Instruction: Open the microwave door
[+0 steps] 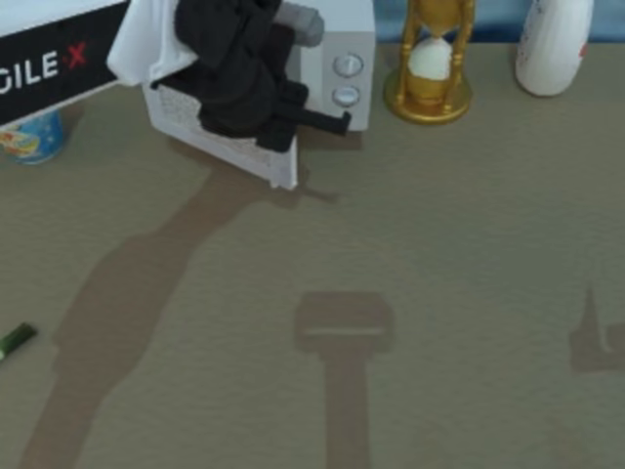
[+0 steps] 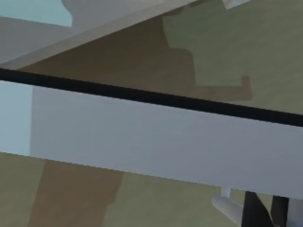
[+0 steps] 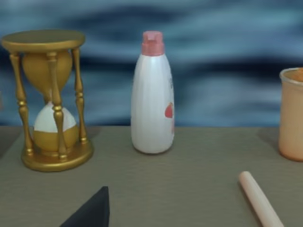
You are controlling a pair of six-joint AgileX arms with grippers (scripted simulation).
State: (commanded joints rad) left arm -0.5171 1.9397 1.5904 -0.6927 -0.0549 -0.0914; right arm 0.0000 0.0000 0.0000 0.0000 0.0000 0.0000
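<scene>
Door swung partway out, my left arm on it

In the top view's upper left, my left pincer (image 1: 337,121) reaches over the door (image 1: 229,149), whose long edge runs diagonally out from the microwave (image 1: 347,39); I cannot tell whether the pincer is apart or together. Right arm out of sight. Writing: "ILE X" on the arm

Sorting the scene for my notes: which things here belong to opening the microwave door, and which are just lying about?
Job: microwave, its door swung outward, left pincer at the door.
Lying about: gold hourglass, white bottle, blue cup, green object, orange cup, pale stick.
</scene>
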